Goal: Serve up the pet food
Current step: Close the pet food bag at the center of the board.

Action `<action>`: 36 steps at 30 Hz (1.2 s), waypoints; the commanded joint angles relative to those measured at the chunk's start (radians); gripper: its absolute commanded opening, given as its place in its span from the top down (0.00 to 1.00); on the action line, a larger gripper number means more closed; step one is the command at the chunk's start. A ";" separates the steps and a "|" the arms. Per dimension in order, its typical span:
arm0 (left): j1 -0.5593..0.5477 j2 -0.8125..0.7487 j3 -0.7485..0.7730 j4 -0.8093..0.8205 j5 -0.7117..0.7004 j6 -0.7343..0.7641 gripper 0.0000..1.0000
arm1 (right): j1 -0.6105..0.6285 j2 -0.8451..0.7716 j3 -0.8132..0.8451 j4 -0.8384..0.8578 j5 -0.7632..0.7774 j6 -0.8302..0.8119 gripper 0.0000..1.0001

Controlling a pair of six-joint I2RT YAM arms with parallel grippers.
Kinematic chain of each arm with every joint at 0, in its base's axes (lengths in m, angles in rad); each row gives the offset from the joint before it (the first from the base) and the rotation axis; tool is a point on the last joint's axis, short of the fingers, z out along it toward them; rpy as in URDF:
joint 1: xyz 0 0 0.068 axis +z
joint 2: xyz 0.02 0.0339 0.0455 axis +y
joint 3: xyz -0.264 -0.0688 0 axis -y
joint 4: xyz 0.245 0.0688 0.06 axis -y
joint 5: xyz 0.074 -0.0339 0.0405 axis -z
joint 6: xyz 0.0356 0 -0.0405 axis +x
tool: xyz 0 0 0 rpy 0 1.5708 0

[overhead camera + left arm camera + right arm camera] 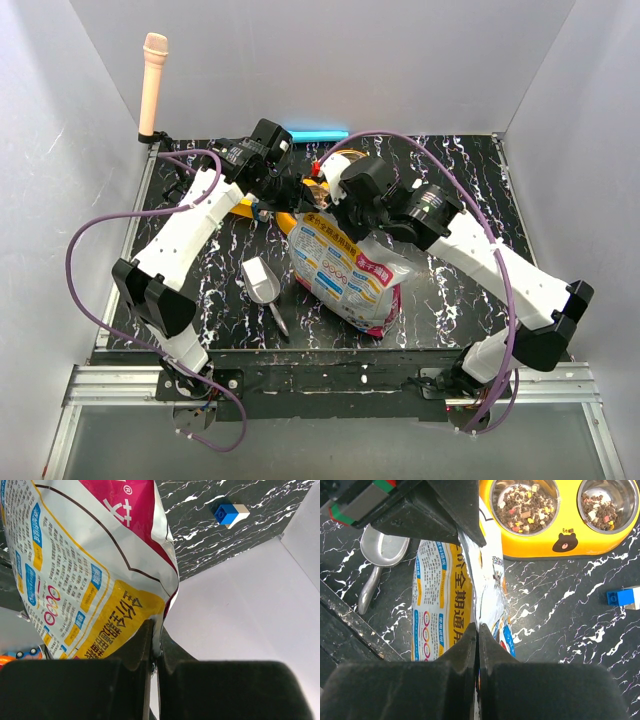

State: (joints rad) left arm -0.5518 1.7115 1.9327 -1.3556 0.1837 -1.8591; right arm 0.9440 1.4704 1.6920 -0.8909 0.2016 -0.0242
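The pet food (524, 502) is brown kibble with a few coloured bits. It lies in both steel cups of the yellow double bowl (545, 545), with the second cup's portion (602, 507) to the right. The white-blue-pink foil bag (345, 270) stands on the table in front of the bowl. My left gripper (155, 636) is shut on the bag's (75, 570) upper edge. My right gripper (478, 630) is shut on the bag's (445, 605) edge too, close beside the left one. In the top view both grippers (325, 200) meet over the bag's top, hiding most of the bowl.
A metal scoop (263, 283) lies on the table left of the bag, and also shows in the right wrist view (380, 550). A small blue-and-white brick (622, 597) lies right of the bowl. A tan cylinder on a post (153, 80) stands at the back left corner. White walls enclose the table.
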 commanded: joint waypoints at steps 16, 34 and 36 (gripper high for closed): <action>0.047 -0.070 0.048 0.108 -0.046 -0.045 1.00 | -0.021 -0.088 -0.028 -0.129 0.016 0.017 0.74; 0.050 -0.072 0.037 0.113 -0.041 -0.048 1.00 | -0.068 -0.234 -0.129 -0.178 -0.099 0.079 0.82; 0.050 -0.075 0.038 0.116 -0.044 -0.048 1.00 | -0.074 -0.242 -0.140 -0.181 -0.099 0.078 0.99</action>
State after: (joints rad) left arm -0.5468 1.7115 1.9324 -1.3544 0.1967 -1.8626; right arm 0.8890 1.2678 1.5749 -0.9951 0.1040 0.0498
